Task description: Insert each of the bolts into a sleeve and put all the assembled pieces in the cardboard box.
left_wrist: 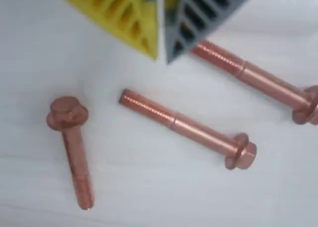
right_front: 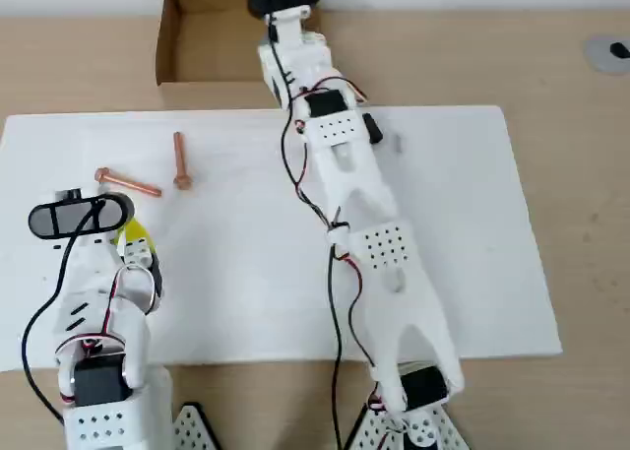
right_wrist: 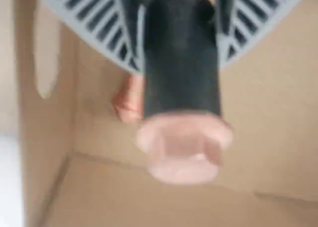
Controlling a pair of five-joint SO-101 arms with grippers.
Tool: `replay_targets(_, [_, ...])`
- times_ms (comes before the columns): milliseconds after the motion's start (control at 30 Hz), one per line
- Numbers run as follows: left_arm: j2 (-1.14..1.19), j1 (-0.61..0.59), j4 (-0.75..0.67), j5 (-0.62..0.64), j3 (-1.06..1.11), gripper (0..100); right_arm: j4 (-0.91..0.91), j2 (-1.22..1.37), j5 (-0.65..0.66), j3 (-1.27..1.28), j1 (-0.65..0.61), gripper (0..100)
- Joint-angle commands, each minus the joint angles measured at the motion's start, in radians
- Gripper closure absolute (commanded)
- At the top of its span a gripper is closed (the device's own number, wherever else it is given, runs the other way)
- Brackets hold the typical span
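Right pincer (right_wrist: 179, 58) clamps sleeved bolt (right_wrist: 182, 88) inside cardboard box (right_wrist: 278, 127) — left pincer (left_wrist: 161, 48) (closed) near loose bolts (left_wrist: 191, 130).

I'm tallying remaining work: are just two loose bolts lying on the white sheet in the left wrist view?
No, three lie on the white sheet: first bolt, second bolt, third bolt.

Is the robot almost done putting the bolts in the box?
Not yet. In hand: the right gripper holds a black sleeve with a bolt pushed through it, inside the box. Something copper lies behind it, perhaps a finished piece, but it is too blurry to tell. Left: three bare bolts lie on the white sheet by the left gripper, with no sleeves on.
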Motion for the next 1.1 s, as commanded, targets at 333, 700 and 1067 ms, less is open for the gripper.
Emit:
replay_targets(333, [-0.004, -0.017, 0.064, -0.003, -0.006, 99, 0.086, 0.01, -0.009, -0.133, 0.056, 98.9])
replay_targets(700, [-0.004, -0.06, 0.135, -0.002, -0.08, 99, 0.178, 0.007, -0.009, -0.134, 0.056, 98.9])
replay_targets(1067, [-0.004, -0.061, 0.184, -0.003, -0.094, 99, 0.245, 0.007, -0.005, -0.134, 0.051, 98.9])
